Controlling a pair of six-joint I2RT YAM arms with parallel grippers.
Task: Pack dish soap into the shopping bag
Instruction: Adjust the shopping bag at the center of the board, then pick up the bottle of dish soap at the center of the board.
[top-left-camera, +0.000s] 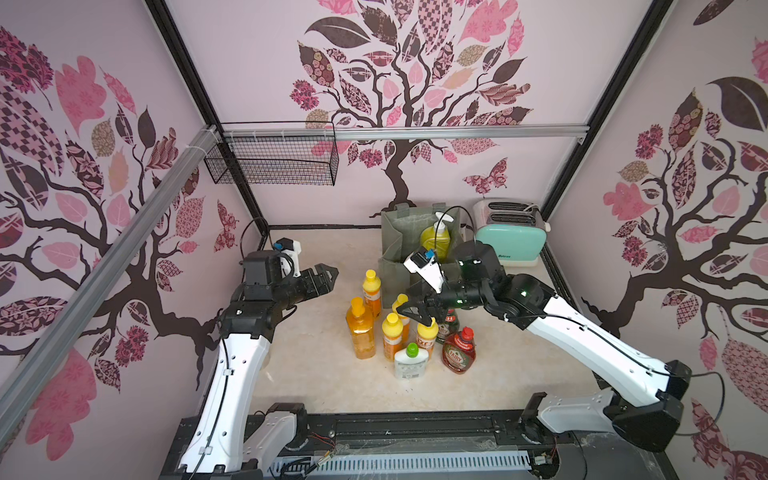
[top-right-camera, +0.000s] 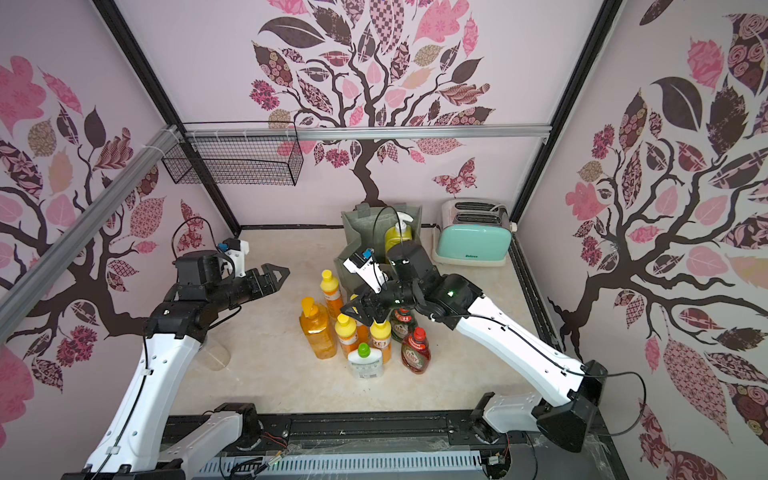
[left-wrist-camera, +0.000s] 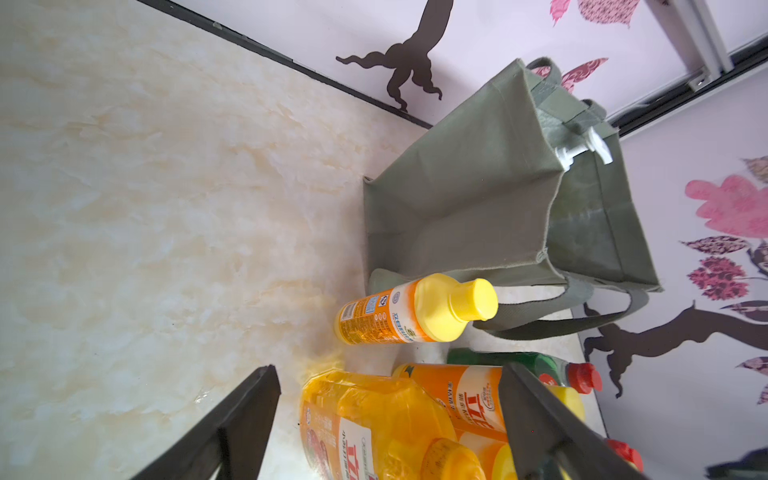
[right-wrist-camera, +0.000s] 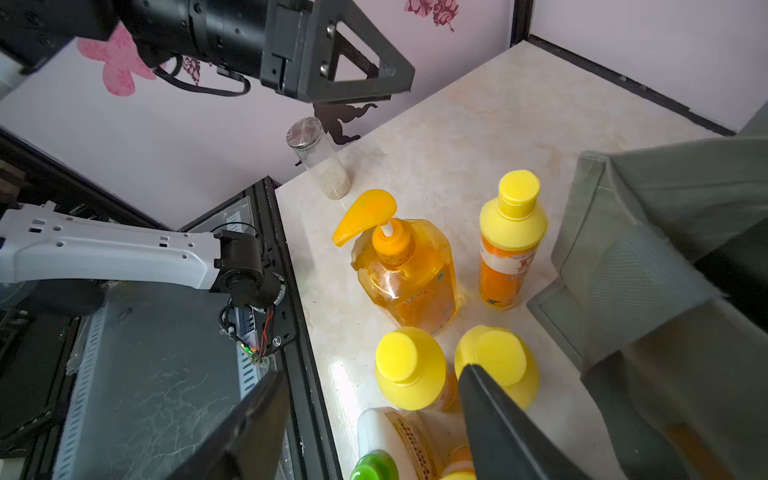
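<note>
The grey-green shopping bag (top-left-camera: 395, 241) stands at the back, and a big yellow white-pump dish soap bottle (top-left-camera: 435, 237) is inside it. In front of it stand the other bottles: an orange pump bottle (top-left-camera: 360, 332), several small orange yellow-capped ones (top-left-camera: 371, 291), a white green-capped one (top-left-camera: 409, 361), a green Fairy (top-left-camera: 445, 330) and a red Fairy (top-left-camera: 459, 351). My right gripper (top-left-camera: 413, 318) hovers open just above the yellow caps (right-wrist-camera: 409, 370), holding nothing. My left gripper (top-left-camera: 330, 278) is open in the air left of the cluster, with the orange pump bottle (left-wrist-camera: 365, 415) below it.
A mint toaster (top-left-camera: 511, 237) sits right of the bag against the back wall. A black wire basket (top-left-camera: 274, 158) hangs on the rail at the upper left. A glass jar (right-wrist-camera: 320, 162) stands on the table by the left arm.
</note>
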